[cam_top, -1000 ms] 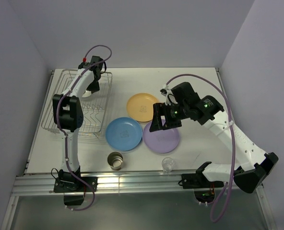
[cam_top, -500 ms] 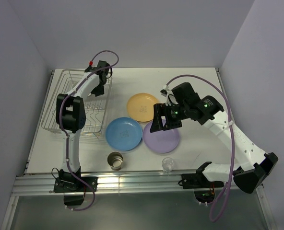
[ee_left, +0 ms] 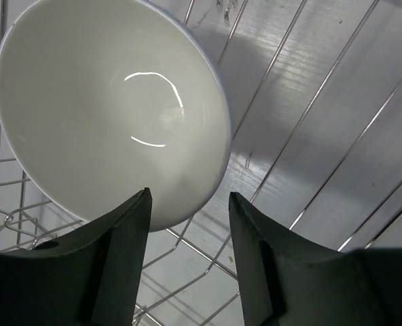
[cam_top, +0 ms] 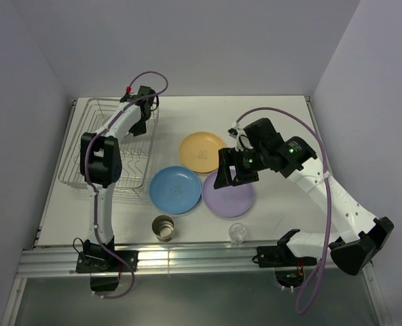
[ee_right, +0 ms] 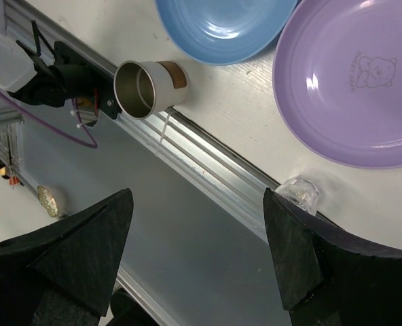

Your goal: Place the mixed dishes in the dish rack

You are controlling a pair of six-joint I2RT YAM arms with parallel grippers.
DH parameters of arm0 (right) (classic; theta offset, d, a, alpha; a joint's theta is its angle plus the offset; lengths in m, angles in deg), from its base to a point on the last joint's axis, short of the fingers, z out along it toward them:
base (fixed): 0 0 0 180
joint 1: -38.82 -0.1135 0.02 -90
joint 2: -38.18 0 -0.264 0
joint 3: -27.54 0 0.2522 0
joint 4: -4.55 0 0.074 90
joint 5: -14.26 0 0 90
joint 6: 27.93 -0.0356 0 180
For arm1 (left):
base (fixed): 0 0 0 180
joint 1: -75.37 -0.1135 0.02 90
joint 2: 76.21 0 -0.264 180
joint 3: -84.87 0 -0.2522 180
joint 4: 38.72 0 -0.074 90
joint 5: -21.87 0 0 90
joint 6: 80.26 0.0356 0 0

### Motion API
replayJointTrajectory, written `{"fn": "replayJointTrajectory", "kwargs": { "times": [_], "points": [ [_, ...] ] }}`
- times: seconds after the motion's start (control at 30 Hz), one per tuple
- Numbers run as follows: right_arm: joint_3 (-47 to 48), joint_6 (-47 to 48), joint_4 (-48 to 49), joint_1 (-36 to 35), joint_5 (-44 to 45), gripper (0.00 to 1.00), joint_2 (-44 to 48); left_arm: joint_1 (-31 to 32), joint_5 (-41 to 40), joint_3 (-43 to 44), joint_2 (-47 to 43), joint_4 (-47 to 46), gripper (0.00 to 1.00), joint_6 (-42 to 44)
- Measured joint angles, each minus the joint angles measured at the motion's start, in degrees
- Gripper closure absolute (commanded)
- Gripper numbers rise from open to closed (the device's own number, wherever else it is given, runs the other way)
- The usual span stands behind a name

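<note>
White tabletop (cam_top: 282, 115) lay beneath everything; the left gripper (ee_left: 189, 198) held its jaws spread, empty, just over the white bowl (ee_left: 106, 115) resting inside the dish rack (cam_top: 79, 146). The right gripper (ee_right: 197, 200) hung with jaws wide apart above the purple plate (ee_right: 350, 88), beside the blue plate (ee_right: 221, 27).

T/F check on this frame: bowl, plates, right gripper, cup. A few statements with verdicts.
1. The white bowl sits inside the dish rack. True.
2. The purple plate is loaded in the rack. False: it lies on the table beside the blue plate.
3. The right gripper is clamped on the cup. False: it is open and empty, and the cup sits on the table near the front edge.
4. The yellow plate lies on the table. True.
</note>
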Motion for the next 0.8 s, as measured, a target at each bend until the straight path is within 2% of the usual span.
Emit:
{"fn": "replayJointTrajectory", "kwargs": {
  "times": [0.07, 0.33, 0.43, 0.47, 0.8],
  "points": [
    [-0.35, 0.02, 0.04, 0.07, 0.0, 0.16, 0.07, -0.31, 0.04, 0.02, 0.39, -0.15, 0.54, 0.2],
    [-0.81, 0.66, -0.39, 0.7, 0.09, 0.16, 0.11, -2.36, 2.03, 0.07, 0.7, -2.25, 0.74, 0.46],
    [-0.81, 0.83, -0.39, 0.83, 0.04, 0.16, 0.11, -2.6, 2.78, 0.09, 0.7, -2.91, 0.97, 0.63],
    [-0.81, 0.85, -0.37, 0.85, 0.02, 0.16, 0.11, -2.64, 2.82, 0.17, 0.7, -2.99, 1.0, 0.61],
    [-0.81, 0.83, -0.39, 0.94, 0.0, 0.16, 0.11, -3.96, 9.46, 1.46, -0.17, -2.47, 1.0, 0.15]
  ]
}}
